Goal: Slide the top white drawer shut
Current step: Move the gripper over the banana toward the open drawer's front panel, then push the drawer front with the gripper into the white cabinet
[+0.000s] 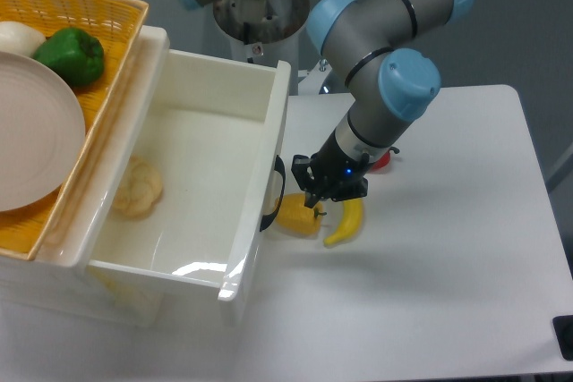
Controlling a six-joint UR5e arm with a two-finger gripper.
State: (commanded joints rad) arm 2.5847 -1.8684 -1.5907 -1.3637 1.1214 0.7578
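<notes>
No words or labels can be read anywhere. The top white drawer (183, 187) is a deep, shiny white box, pulled far out from the cabinet at the left side of the table (430, 292). Its front wall faces right, with a curved black handle (273, 194) on it. Inside the drawer lies a pale bread roll (136, 188). The gripper (315, 205) hangs low just right of the drawer front, near the handle. Its fingers are dark and bunched together, and it is hard to tell if the jaws are wide or narrow. Under it sit a yellow pepper (299, 216) and a banana (346, 223), side by side. On top of the cabinet is a yellow basket (107, 20) holding a plate (31, 131) and a green pepper (72, 55).
</notes>
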